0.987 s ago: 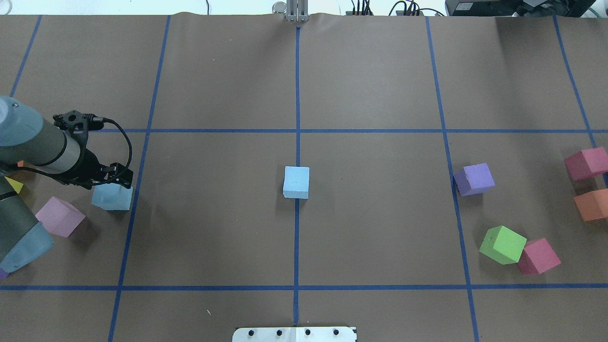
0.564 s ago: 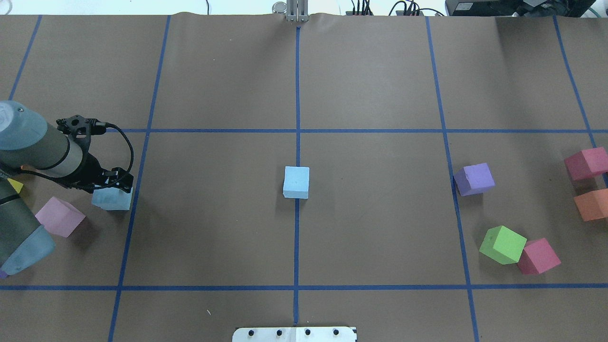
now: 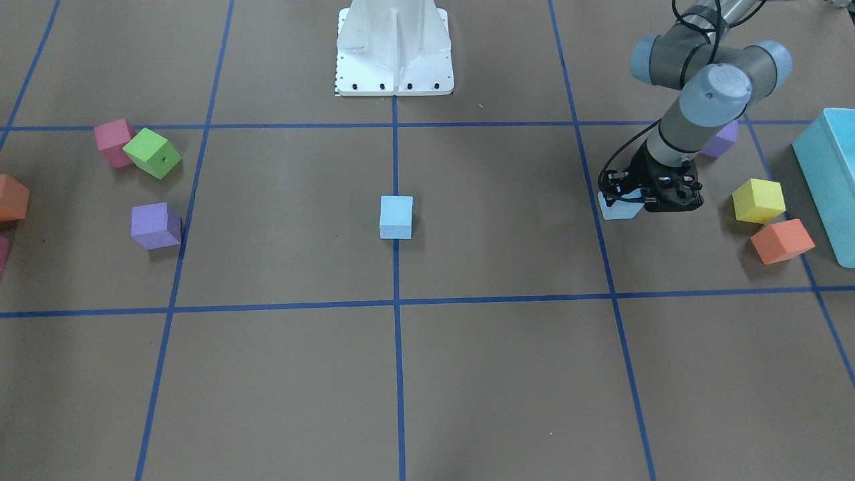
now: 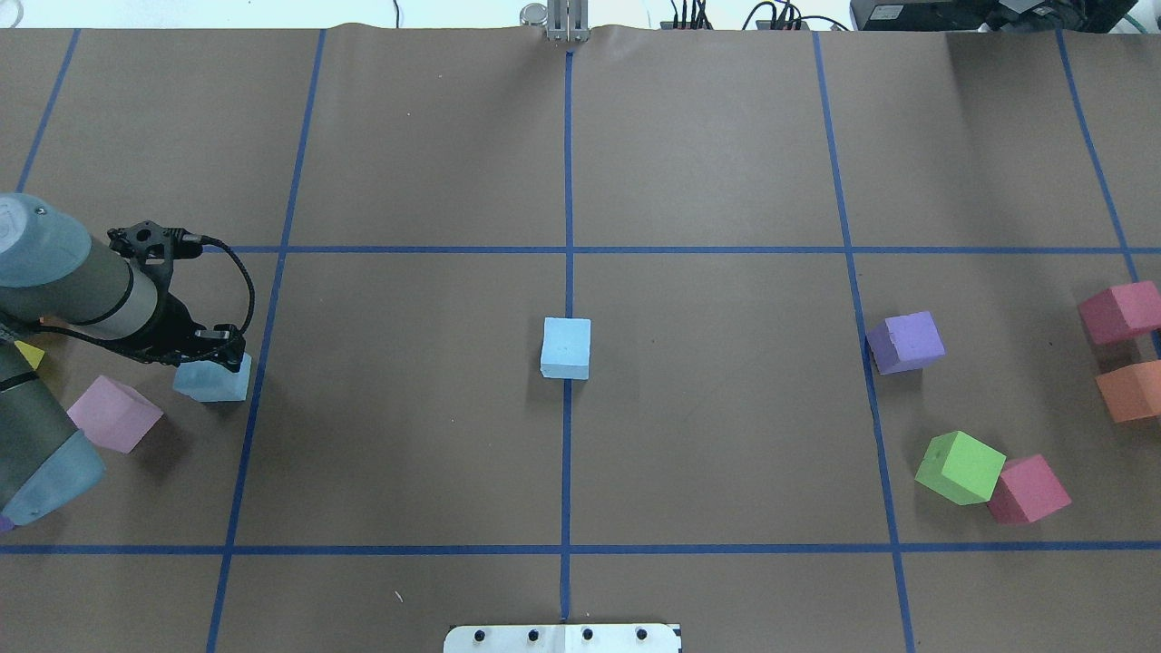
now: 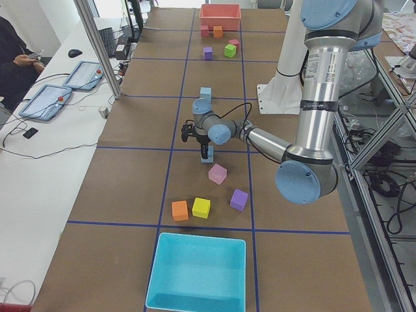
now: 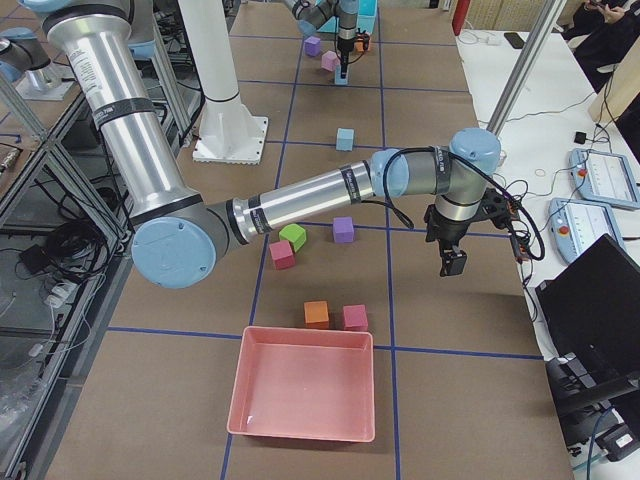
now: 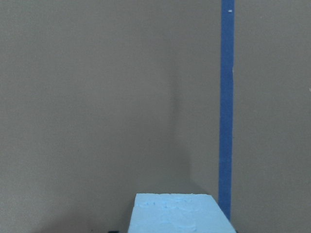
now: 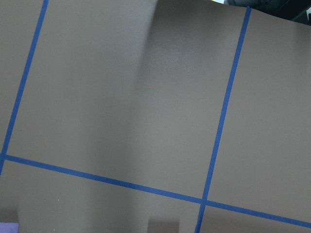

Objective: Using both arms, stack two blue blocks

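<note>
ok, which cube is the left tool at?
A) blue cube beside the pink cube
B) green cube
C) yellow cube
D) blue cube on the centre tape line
A: the left tool is right at the blue cube next to the pink cube; the other blue cube stands alone on the centre tape line.

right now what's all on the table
blue blocks: 2, pale blue, centre and left side
purple cubes: 2, purple, one each side
pink cube: 1, pale pink, left side
red cubes: 2, red, right side
green cube: 1, green, right side
orange cubes: 2, orange, one each side
yellow cube: 1, yellow, left side
box: 1, turquoise, left end
tray: 1, pink, right end
left gripper: black, at left blue block
right gripper: black, over brown table
</note>
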You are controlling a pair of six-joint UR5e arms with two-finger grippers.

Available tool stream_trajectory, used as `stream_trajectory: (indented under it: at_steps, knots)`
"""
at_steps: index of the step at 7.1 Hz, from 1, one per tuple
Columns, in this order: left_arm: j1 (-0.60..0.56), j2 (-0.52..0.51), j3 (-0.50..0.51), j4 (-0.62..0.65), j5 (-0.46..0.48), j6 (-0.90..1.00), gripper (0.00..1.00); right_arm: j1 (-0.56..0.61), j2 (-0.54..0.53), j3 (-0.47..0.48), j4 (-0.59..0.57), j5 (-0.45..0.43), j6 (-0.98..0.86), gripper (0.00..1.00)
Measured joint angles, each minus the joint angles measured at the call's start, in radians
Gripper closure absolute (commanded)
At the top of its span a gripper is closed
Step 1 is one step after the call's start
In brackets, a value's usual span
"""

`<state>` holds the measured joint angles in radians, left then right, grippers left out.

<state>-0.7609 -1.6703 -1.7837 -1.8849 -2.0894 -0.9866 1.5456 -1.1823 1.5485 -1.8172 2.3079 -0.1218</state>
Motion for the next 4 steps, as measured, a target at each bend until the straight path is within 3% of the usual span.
stream_trajectory:
  at_steps: [2,4]
  knots:
    - [-0.002,-0.002,-0.022,0.006,-0.008,-0.006,0.53,0.009,0.0,0.003,0.0,0.001,0.0,0.0]
    - [-0.005,-0.074,-0.087,0.154,-0.049,-0.007,0.53,0.016,-0.003,0.009,0.0,0.002,0.001,0.0]
